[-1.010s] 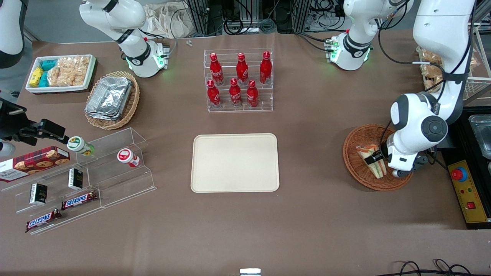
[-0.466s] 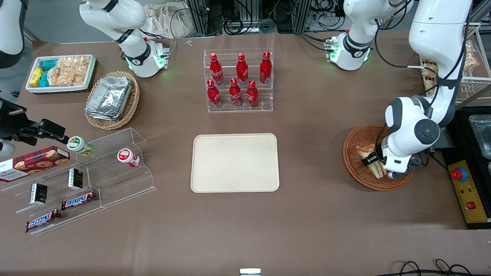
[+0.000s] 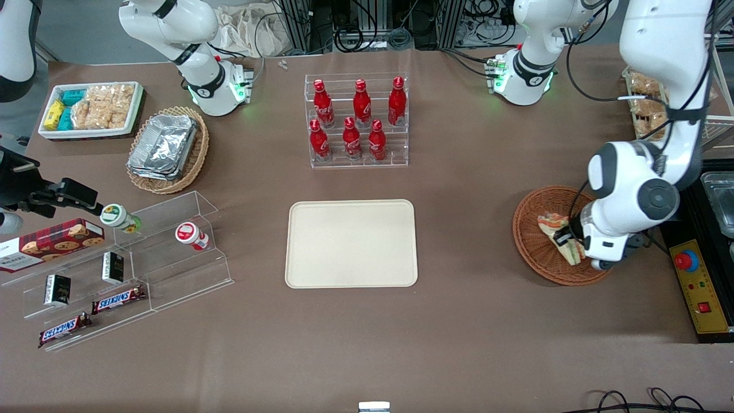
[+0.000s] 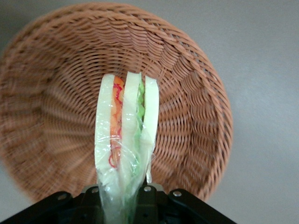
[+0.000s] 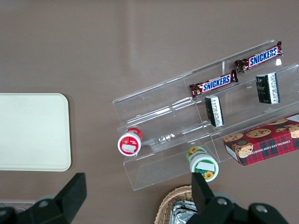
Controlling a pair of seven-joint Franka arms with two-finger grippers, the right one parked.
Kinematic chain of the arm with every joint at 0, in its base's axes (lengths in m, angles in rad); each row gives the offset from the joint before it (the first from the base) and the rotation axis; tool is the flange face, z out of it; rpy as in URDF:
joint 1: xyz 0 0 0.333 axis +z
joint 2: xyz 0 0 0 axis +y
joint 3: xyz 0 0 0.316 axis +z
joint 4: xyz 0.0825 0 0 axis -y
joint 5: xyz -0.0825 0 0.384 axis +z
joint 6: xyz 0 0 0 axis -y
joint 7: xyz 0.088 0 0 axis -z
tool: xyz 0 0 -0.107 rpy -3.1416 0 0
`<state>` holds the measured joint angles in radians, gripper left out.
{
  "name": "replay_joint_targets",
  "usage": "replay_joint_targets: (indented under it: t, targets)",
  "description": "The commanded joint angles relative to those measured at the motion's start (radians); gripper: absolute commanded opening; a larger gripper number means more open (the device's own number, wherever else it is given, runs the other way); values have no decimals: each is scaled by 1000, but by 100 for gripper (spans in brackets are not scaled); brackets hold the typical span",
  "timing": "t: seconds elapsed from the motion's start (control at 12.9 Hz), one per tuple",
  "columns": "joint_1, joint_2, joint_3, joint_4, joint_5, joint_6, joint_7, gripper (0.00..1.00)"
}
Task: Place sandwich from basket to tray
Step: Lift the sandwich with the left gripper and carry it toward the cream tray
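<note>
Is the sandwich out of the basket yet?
No. The sandwich, shut in the gripper jaws, is over the basket.

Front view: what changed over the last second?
The end effector, shut on the sandwich, rose slightly over the basket. The sandwich moved with it and now sits slightly turned, apparently lifted off the weave in the wrist view. Nothing was released. The basket, the tray and the red bottles stayed put.
</note>
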<state>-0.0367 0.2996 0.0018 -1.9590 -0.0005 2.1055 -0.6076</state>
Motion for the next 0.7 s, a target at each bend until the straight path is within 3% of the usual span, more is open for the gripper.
replay_joint_targets:
  t: [0.0,0.23,0.39,0.62]
  targets:
    - [-11,-27,-16,211,-12,-287,-15,16]
    - [-11,-28,-63,368,-13,-458,15,17]
    - [-12,-14,-138,390,-16,-476,16,26]
    - [-37,12,-259,396,-19,-461,-31,24]
